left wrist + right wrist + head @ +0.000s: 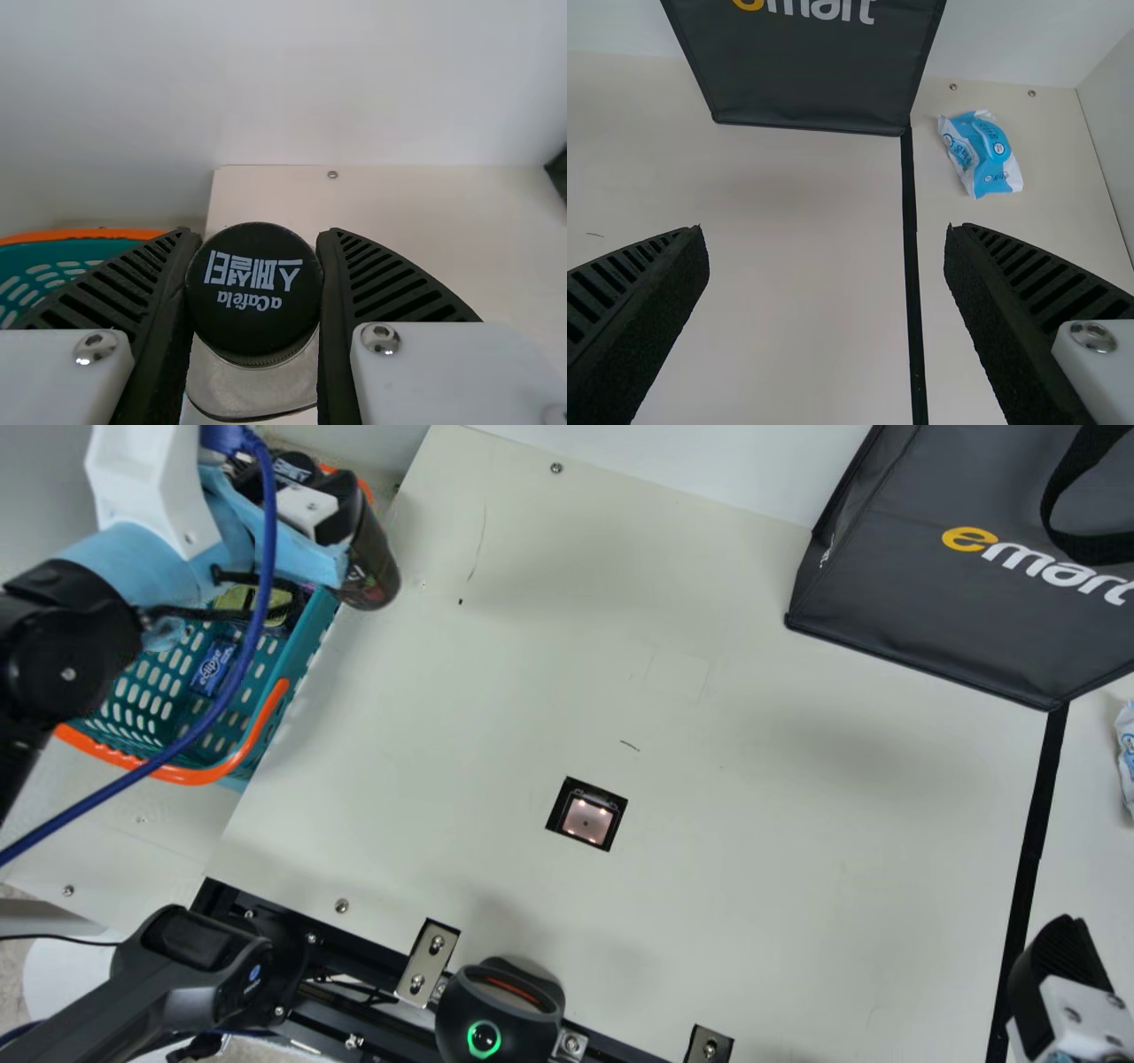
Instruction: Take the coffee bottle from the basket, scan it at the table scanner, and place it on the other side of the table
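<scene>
Left arm: bent over the basket point(257, 735), and reached in from the left side of the main view.
Left claw point(321, 480): closed around the bottle point(376, 571), with one black finger pressed on each side, just by the cap point(254, 288).
Bottle: held at a slant, cap end higher, by the left edge of the tabletop point(709, 868), near its far left corner. Whether its bottom is touched by anything cannot be told.
Basket: set beside the tabletop's left edge. A small blue pack point(214, 666) is held in it.
Right claw point(1059, 957): seen low at the right side of the main view, near the black strip point(1032, 850). Its two fingers are spread wide, with nothing held.
Scanner: a little square window point(586, 819) is set in the tabletop, lit up. By the near edge, a round black thing point(496, 1005) is lit with a green ring.
Bag point(957, 584): placed by the far edge, to the right.
Blue and white pack point(982, 155): laid past the strip.
</scene>
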`<move>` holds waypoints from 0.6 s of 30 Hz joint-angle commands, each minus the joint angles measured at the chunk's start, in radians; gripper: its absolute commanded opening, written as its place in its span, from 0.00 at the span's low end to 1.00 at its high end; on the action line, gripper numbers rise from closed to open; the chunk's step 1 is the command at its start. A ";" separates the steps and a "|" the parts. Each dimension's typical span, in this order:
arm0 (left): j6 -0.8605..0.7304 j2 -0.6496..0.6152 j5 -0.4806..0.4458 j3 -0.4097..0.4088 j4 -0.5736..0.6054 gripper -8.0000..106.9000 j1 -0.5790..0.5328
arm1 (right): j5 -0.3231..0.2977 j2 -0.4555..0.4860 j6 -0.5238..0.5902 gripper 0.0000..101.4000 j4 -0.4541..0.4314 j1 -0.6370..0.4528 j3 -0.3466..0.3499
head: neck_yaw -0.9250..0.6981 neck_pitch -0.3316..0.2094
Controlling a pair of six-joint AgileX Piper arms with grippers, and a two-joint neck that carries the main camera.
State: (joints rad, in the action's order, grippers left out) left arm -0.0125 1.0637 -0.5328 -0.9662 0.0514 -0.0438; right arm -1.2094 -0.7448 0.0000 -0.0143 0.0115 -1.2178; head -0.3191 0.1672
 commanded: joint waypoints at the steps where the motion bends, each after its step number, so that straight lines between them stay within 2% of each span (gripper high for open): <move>1: 0.037 0.000 0.014 0.022 -0.012 0.00 -0.029 | 0.000 0.000 0.000 0.94 0.000 0.000 0.000 | -0.002 -0.029; 18: 0.168 0.019 0.153 0.237 -0.114 0.00 -0.132 | 0.000 0.000 0.000 0.94 0.000 0.000 0.000 | -0.002 -0.029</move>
State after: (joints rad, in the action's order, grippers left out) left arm 0.1508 1.0824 -0.3878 -0.7426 -0.0601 -0.1743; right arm -1.2094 -0.7448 0.0000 -0.0143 0.0115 -1.2178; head -0.3191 0.1687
